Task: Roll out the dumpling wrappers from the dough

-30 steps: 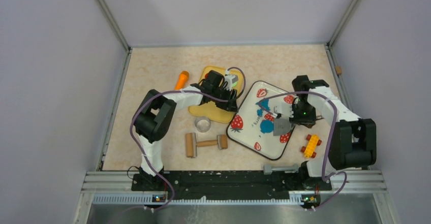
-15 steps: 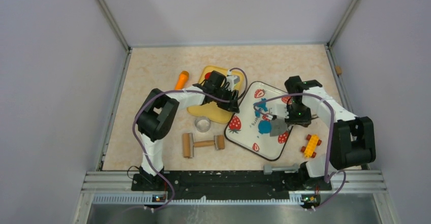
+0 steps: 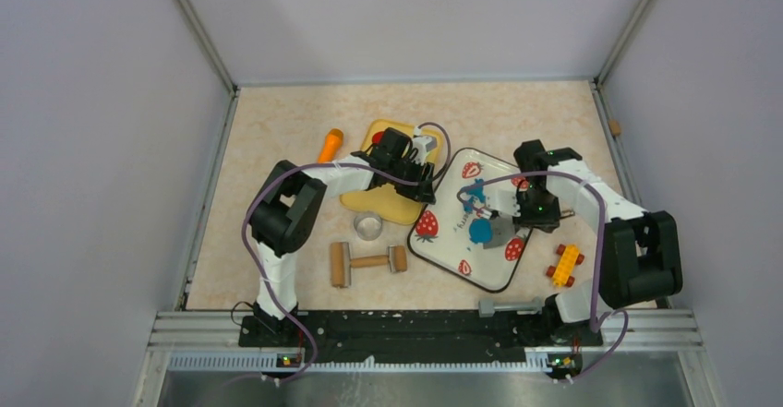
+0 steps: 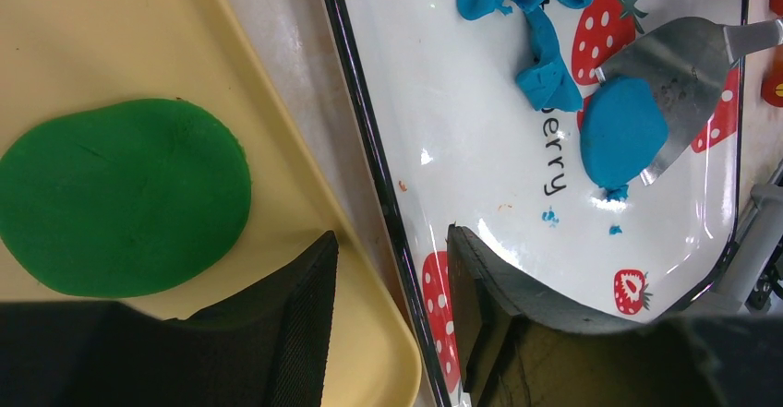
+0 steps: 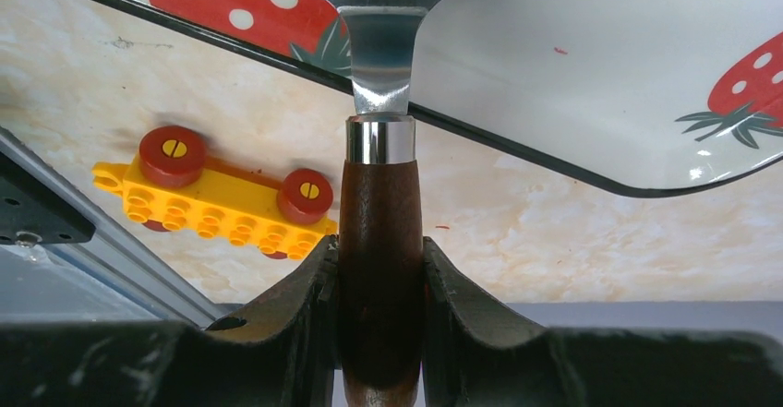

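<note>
While right end effector point(image 5: 380, 261) clamps the spatula point(image 5: 380, 199), open left end effector point(image 4: 390, 241) views dough point(image 4: 620, 132).

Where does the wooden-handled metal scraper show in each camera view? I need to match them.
Top external: scraper on the strawberry tray's right half, blade against the blue disc.
Left wrist: scraper blade upper right, against the same disc.
Right wrist: scraper handle at centre, clamped between the jaws.
Shared landmark: the strawberry tray, in all three views.
</note>
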Motion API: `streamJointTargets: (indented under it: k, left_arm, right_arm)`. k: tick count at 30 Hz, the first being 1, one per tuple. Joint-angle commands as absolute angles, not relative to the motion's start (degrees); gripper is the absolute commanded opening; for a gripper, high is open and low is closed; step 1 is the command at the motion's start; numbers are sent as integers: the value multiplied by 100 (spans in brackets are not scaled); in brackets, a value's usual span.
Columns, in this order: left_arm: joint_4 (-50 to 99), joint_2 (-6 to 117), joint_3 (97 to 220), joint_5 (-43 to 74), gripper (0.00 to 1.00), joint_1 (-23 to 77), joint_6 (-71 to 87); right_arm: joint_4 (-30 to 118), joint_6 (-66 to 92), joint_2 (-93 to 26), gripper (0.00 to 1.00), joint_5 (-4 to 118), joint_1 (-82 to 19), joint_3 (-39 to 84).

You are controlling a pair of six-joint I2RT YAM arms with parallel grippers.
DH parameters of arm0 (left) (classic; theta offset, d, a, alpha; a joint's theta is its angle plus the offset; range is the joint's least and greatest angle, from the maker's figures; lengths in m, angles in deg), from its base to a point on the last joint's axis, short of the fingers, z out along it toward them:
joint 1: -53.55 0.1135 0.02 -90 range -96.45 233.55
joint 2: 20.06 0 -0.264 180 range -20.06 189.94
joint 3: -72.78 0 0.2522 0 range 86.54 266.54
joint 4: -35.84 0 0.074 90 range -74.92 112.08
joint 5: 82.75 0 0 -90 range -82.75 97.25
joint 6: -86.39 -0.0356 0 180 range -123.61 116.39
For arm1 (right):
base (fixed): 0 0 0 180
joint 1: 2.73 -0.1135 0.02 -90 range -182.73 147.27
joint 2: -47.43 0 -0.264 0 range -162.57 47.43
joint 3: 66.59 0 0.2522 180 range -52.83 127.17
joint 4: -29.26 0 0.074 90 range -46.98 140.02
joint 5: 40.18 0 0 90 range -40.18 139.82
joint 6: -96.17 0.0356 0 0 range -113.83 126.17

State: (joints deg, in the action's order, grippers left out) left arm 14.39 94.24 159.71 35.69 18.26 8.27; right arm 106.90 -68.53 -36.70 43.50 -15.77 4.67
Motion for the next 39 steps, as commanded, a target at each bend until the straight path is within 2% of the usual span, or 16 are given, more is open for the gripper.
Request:
streamJointTargets:
  k: [1,24,31,39]
  left_arm:
    - [1549,9542,16107,3596,50,1725,747]
    - [1522,9539,16138,3554,51,1704,690]
    - [1232,9350,16274,3211,50,1732,701]
    - [1241,8433,16397,3854,52,2551,1108]
  right_arm:
    - [10452,-6797,-3659,0,4665,-1701,395]
    - [10127,-6172,-3734,0,5377,-2040,451]
    - [10824,-5864,-3296,0,5923,-2034,1292]
    - [11131,-5393,-3456,0,6013,-2107,2003]
